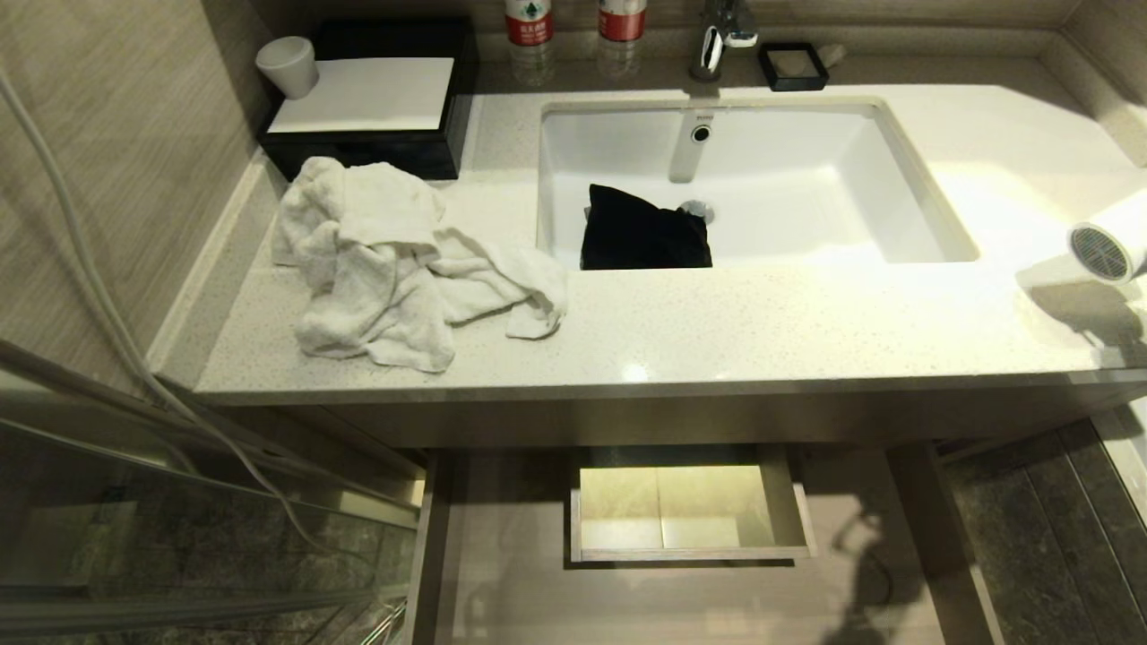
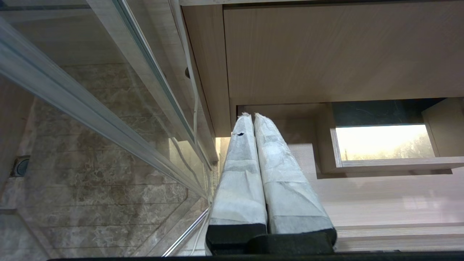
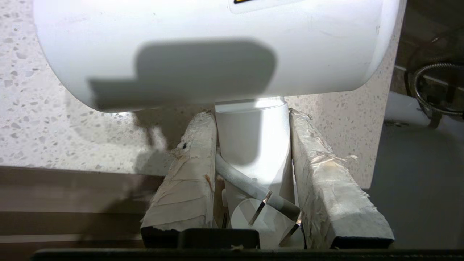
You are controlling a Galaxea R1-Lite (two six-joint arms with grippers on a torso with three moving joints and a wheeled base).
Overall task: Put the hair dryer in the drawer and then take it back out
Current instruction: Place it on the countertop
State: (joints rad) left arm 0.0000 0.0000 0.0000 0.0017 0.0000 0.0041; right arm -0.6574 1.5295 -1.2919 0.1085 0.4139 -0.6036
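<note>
The white hair dryer hangs over the counter's far right end, its grey mesh grille facing me. In the right wrist view its barrel fills the top, and my right gripper is shut on its white handle, with the grey cord and plug prongs between the taped fingers. The gripper itself is outside the head view. The beige drawer stands pulled out under the counter, with its boxed cutout lit inside. My left gripper is shut on nothing, parked low beside the drawer.
A crumpled white towel lies on the counter's left. The sink holds a black cloth. A black box with a grey cup, two bottles and a faucet line the back. A glass shower door stands at left.
</note>
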